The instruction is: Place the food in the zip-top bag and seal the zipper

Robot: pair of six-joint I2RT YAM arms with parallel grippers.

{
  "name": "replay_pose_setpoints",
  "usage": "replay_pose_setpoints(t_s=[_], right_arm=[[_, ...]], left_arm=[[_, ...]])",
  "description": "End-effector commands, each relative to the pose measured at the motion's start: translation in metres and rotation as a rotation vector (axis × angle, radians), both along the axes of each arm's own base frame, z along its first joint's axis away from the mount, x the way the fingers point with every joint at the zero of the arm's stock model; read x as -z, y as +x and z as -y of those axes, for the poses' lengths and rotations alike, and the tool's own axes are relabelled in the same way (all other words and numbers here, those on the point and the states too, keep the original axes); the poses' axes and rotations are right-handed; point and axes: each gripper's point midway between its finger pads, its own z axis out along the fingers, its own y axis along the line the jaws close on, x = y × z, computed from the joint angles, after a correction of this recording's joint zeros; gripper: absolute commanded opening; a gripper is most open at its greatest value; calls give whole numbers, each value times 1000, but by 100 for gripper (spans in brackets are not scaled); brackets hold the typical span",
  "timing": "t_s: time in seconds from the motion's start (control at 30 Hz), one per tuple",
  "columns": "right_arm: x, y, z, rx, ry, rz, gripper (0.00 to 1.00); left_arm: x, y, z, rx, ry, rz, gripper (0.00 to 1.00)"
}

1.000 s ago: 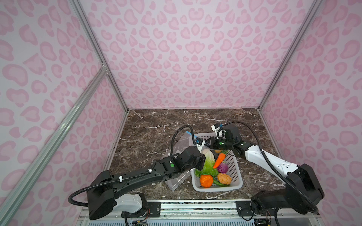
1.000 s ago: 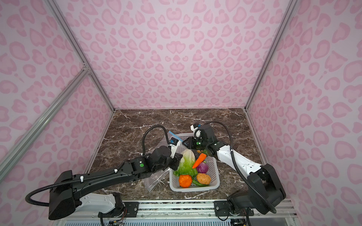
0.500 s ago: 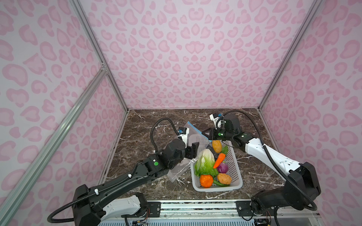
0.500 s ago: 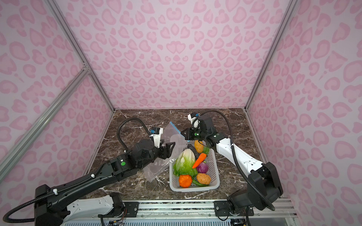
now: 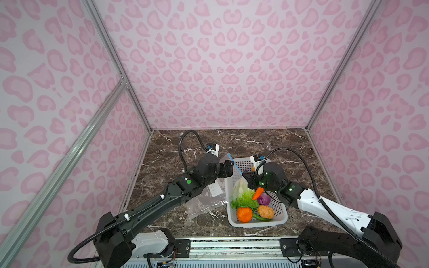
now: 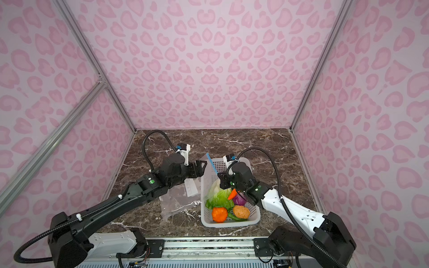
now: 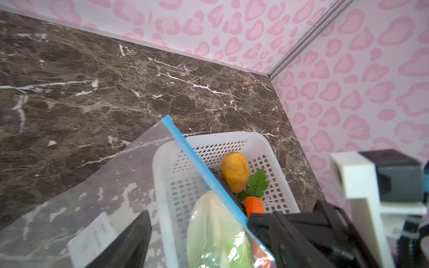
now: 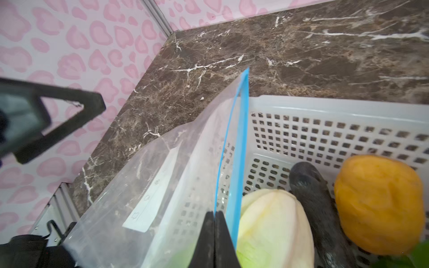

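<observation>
Nearest the robot's base, the white perforated basket (image 5: 255,224) stands on the brown marble table (image 5: 162,162), and the food lies in it. An orange round fruit (image 5: 244,214) and a yellow-brown potato (image 5: 265,211) sit at the near end with a green piece (image 5: 256,217) between them, then come a purple onion (image 5: 264,199), an orange carrot (image 5: 257,193) and a white-green cabbage (image 5: 242,196). Just left of the basket the clear zip-top bag (image 5: 204,203) rests its lower part on the table, white label (image 5: 214,189) facing up. Its upper part rises and leans over the basket's left rim, so that in the left wrist view the cabbage shows through the film. The right gripper (image 8: 214,218) reaches over the middle of the basket, fingers pressed together on the near end of the zipper (image 8: 240,139). This light-blue strip runs up and away from the pinch to the bag's far corner. In the right wrist view its two lips appear slightly parted. The left gripper (image 6: 202,168) hovers just left of the raised bag top, fingers spread wide and not closed on the bag. At the basket's far end lie a second potato (image 7: 235,171), a dark cucumber (image 8: 311,192) and a green leaf (image 7: 256,184). Behind stand the pink patterned walls (image 5: 220,69).
</observation>
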Motion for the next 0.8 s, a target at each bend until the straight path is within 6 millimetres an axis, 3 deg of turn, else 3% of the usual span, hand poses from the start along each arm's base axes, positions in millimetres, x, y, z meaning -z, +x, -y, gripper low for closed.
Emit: replay_pose_setpoints(t_s=[0.0, 0.13, 0.3, 0.6, 0.77], right_arm=[[-28, 13, 2, 82, 18, 174, 0], [-33, 9, 0, 60, -21, 242, 0], [-37, 8, 0, 55, -44, 299, 0], [-37, 5, -4, 32, -38, 324, 0], [-35, 1, -8, 3, -45, 328, 0]], left_arm=[[2, 2, 27, 62, -53, -87, 82], [26, 4, 45, 96, -47, -204, 81], [54, -2, 51, 98, -42, -303, 79], [72, 5, 54, 86, -4, -325, 69], [78, 9, 54, 72, 8, -328, 69]])
